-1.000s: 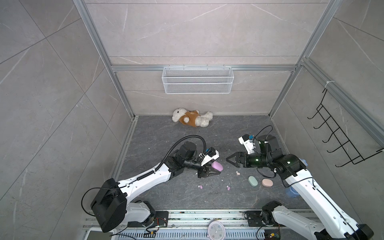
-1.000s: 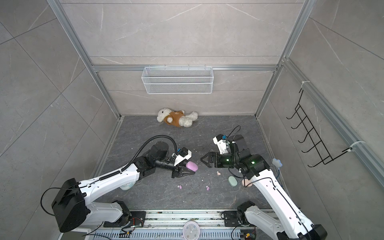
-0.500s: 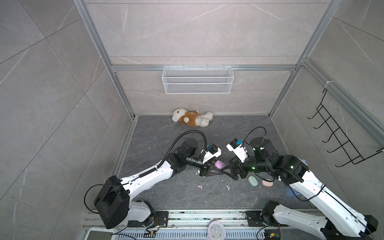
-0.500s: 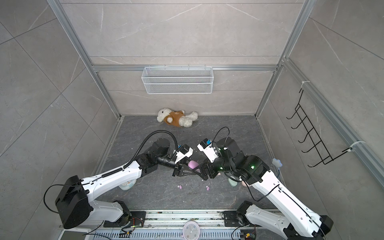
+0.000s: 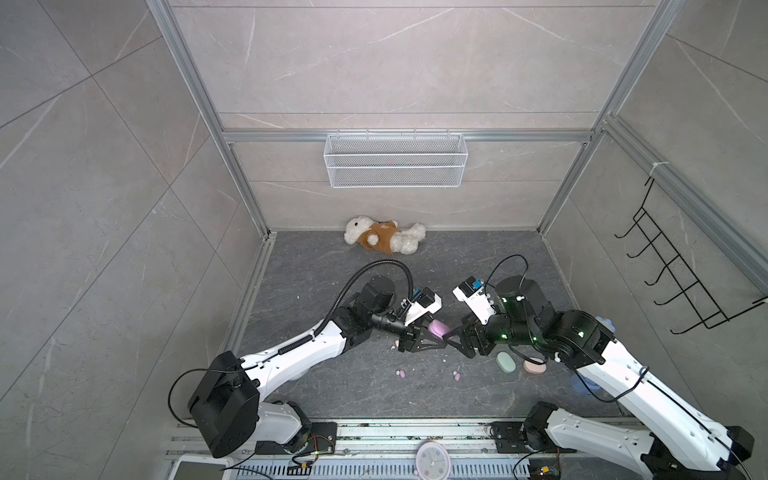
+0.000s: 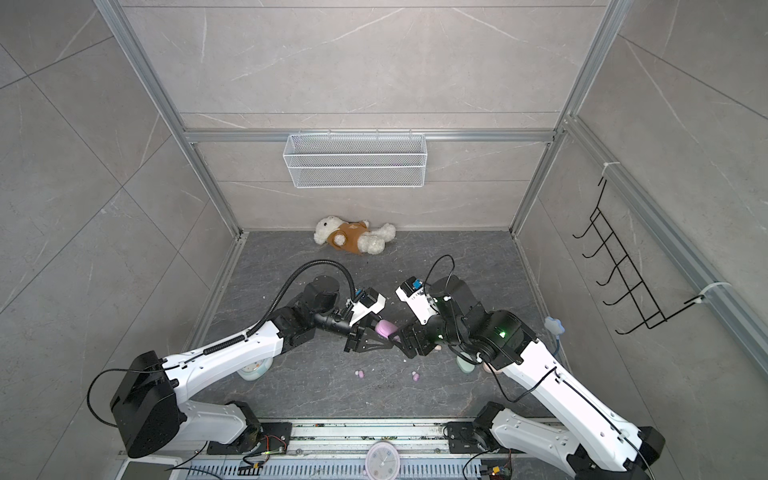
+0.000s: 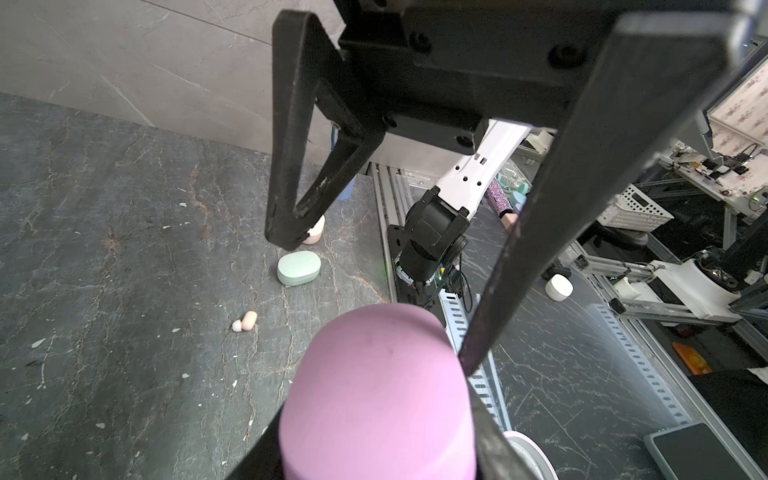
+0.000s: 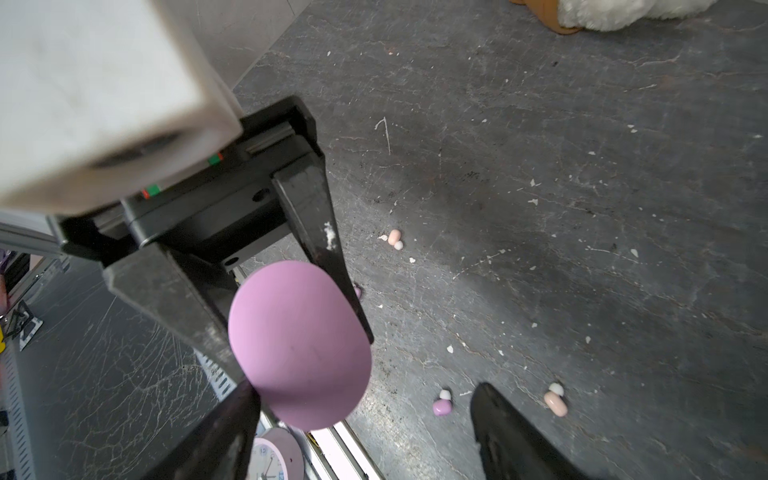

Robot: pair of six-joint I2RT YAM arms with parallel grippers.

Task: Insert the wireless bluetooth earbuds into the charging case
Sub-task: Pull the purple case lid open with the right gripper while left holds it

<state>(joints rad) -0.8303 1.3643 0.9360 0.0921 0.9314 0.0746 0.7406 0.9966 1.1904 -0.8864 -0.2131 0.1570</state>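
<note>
my left fingers (image 8: 320, 232) clamp the lilac case (image 8: 299, 345); my right fingers (image 8: 507, 436) stand apart, one tip at its edge. near clock (image 5: 431, 459): numerals too small to read.

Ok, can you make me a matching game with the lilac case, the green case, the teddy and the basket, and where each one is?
Things:
1. lilac case
2. green case
3. teddy
4. basket

Places:
A. hangs on the back wall
B. lies on the floor beside the peach case
C. gripped in the left tool
D. lies on the floor against the back wall

Pairs: 1-C, 2-B, 3-D, 4-A
</note>
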